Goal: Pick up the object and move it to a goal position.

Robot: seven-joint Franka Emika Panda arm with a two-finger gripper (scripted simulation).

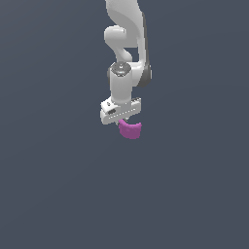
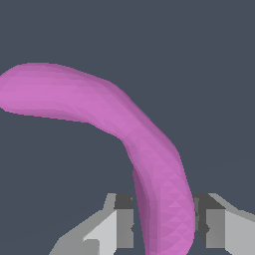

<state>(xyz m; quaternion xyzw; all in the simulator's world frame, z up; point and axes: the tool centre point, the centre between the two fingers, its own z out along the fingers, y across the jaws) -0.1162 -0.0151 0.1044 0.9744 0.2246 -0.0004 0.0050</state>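
Observation:
The object (image 1: 130,130) is a small magenta-purple curved solid with a rounded bottom, hanging just under the white hand of the arm in the middle of the exterior view. My gripper (image 1: 126,121) is shut on it from above. In the wrist view the object (image 2: 124,129) fills much of the frame as a bent purple band, one end running down between the two grey fingers (image 2: 124,219), which press on it from both sides. My gripper (image 2: 162,221) holds that lower end; the other end curves away free.
A plain dark grey-blue surface (image 1: 58,185) fills the background in both views. The white arm (image 1: 127,39) rises from the hand to the exterior view's upper edge. No other objects or goal marker show.

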